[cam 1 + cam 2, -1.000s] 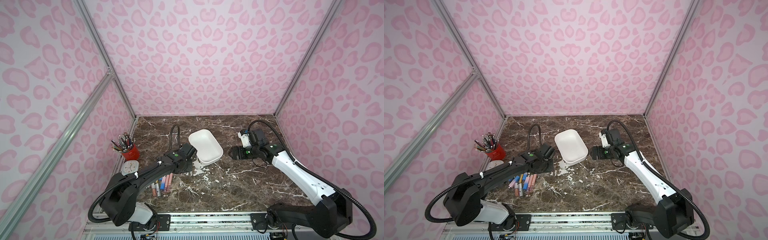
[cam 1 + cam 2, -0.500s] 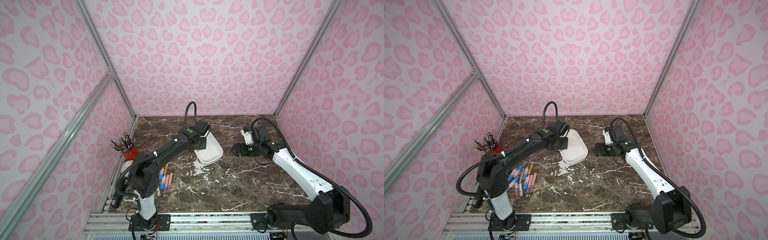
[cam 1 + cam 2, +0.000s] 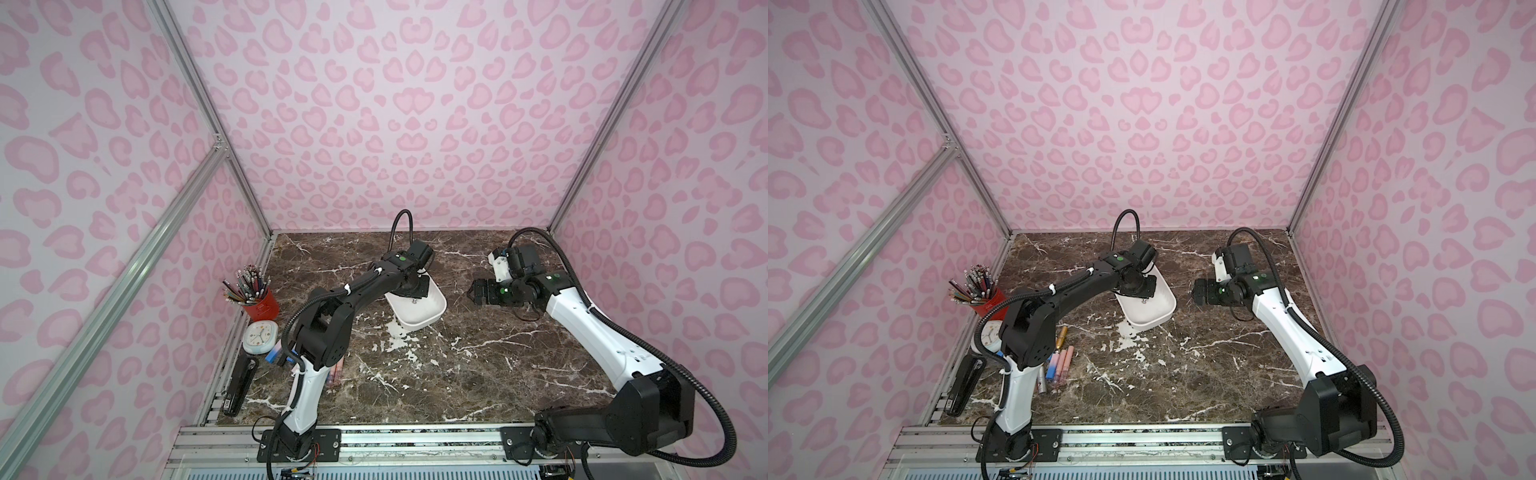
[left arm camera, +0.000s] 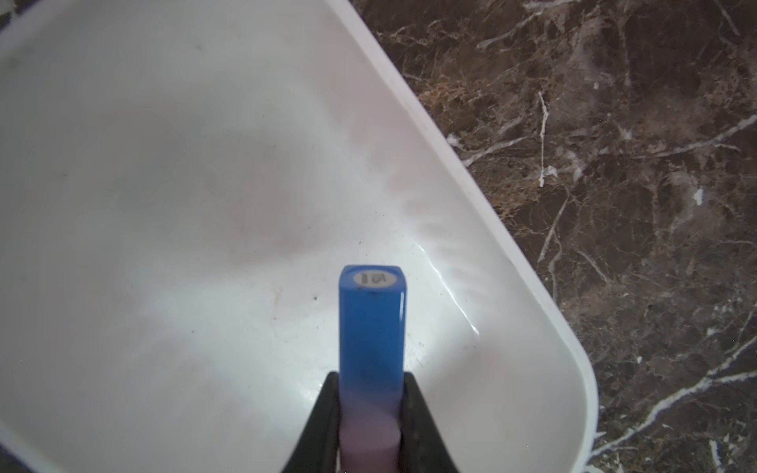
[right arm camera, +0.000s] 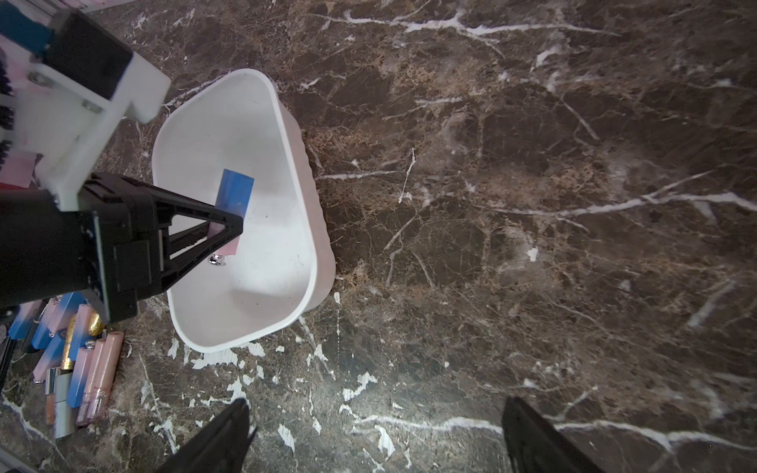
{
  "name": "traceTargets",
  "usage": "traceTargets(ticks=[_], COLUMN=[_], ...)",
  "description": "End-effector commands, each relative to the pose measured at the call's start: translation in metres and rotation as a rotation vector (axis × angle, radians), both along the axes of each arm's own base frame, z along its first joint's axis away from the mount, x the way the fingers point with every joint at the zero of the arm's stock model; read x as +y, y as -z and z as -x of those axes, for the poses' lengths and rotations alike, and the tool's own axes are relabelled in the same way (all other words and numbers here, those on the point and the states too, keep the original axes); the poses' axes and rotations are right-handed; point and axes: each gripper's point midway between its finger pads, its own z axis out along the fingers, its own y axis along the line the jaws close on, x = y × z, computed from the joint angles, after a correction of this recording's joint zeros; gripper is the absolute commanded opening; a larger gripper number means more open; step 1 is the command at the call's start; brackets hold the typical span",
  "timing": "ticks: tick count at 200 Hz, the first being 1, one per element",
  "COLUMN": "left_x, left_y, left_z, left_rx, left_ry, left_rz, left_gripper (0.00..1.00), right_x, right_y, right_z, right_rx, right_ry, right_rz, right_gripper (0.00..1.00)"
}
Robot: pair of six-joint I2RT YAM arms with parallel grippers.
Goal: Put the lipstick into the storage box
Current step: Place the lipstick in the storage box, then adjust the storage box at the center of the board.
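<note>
a red pencil cup (image 3: 261,305), a clock (image 3: 260,337) and perhaps a black stapler (image 3: 240,386) sit in a row.

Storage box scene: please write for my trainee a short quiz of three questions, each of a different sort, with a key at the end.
1. True or false: the left gripper is shut on a blue and pink lipstick over the open storage box.
2. Choose one. The right gripper is: A) shut on a lipstick; B) open and empty, over the table beside the box; C) inside the box.
3. Fill the gap: the pencils stand in a ___ cup.
Key: 1 true; 2 B; 3 red.
</note>
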Motion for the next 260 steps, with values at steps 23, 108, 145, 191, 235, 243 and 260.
traceTargets(ticks=[23,108,145,191,235,243,260], left_x=[-0.011,0.004,0.022,0.074,0.131,0.142,0.161], left_y=[0.006,-0.011,-0.018,-0.035,-0.043,-0.044,-0.047], left_z=[-0.002,-0.008,-0.007,0.0,0.006,0.008,0.013], left_rx=[0.021,-0.015,-0.024,-0.059,-0.063,-0.061,-0.063], left_ry=[0.04,0.032,0.005,-0.11,-0.214,-0.234,-0.267], left_rz=[0.041,0.054,0.02,-0.015,-0.045,-0.05,-0.062], left_gripper=[0.03,0.54,0.55,0.56,0.57,0.57,0.57], right_x=[-0.002,0.008,0.014,0.028,0.076,0.086,0.105], right_y=[0.005,0.017,0.026,0.047,0.063,0.068,0.077], right_z=[-0.005,-0.017,-0.023,-0.039,-0.05,-0.05,-0.049], right_rx=[0.022,0.055,0.068,0.104,0.132,0.14,0.164], right_ry=[0.005,-0.02,-0.019,-0.034,-0.135,-0.159,-0.204], right_rz=[0.021,-0.002,-0.021,-0.05,-0.103,-0.099,-0.101], right_gripper=[0.99,0.99,0.98,0.98,0.97,0.97,0.97])
